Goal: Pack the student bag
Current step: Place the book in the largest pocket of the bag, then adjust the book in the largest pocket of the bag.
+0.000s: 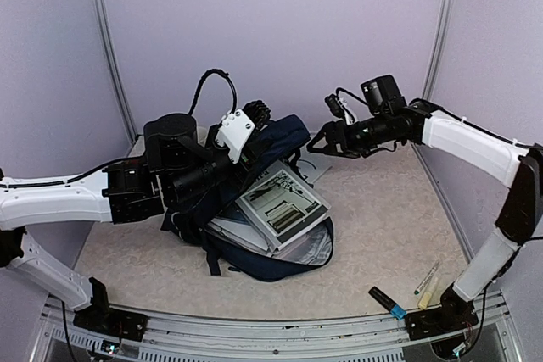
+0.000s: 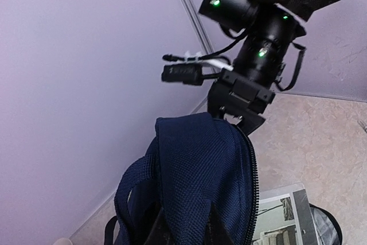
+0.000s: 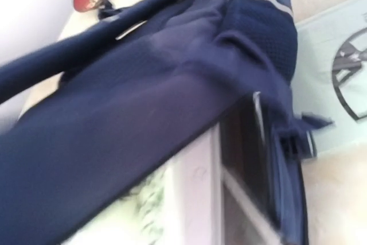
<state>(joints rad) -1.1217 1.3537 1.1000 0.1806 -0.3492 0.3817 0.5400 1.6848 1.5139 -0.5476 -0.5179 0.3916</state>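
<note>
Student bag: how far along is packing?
Done: books sit partly inside the open student bag, sticking out of its mouth. In hand: left gripper holds the bag's top edge up; right gripper is by the rim. Left: pens and a marker lie on the table; bag unzipped.

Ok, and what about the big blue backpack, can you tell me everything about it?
The student bag is dark navy, woven-looking fabric, with a zip along its opening and a thin white stripe. It lies on the table with its mouth open and printed books sticking out. Its top edge is held up, pinched by the left gripper. The right gripper is right beside the rim; whether it touches is unclear.
</note>
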